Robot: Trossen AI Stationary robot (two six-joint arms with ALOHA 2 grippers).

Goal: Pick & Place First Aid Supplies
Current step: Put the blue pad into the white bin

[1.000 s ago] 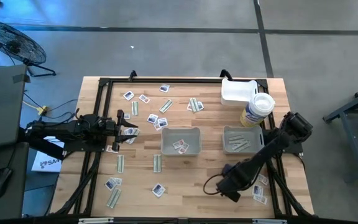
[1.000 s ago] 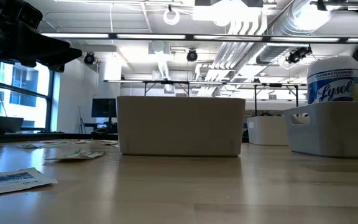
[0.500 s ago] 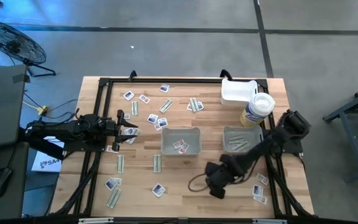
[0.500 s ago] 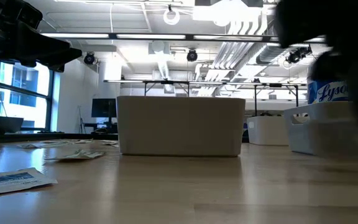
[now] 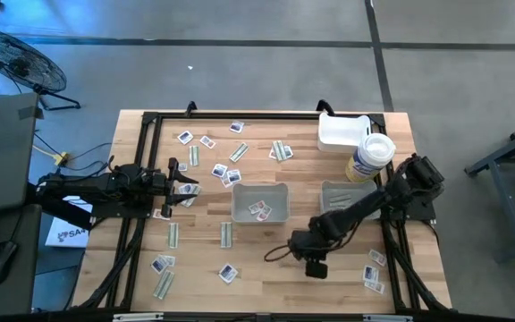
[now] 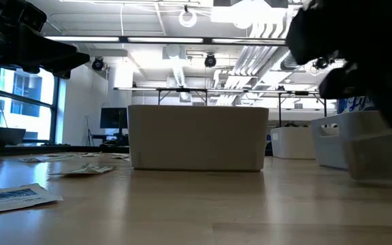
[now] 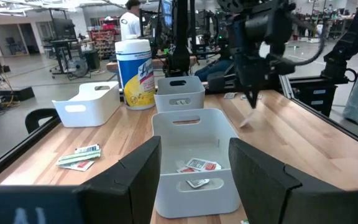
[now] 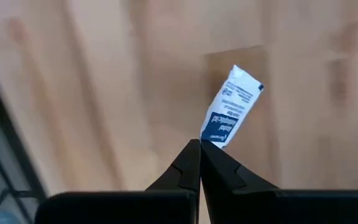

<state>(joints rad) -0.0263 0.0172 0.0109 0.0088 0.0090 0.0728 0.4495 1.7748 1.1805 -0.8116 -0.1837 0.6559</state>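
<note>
Above the wooden table [image 8: 123, 74], a white, dark-printed packet [image 8: 232, 107] dangles.

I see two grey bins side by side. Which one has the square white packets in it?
The left grey bin, near the table's middle: square white packets lie in it. The right grey bin, beside the wipes canister, holds long pale strips instead.

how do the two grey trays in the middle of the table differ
The left tray holds squarish white packets; the right tray holds long pale strips. The left tray lies clear of both arms; the right arm crosses over the right tray's lower edge. The wipes bottle stands right behind the right tray, nothing so close to the left one. Both are grey, rectangular and open-topped.
</note>
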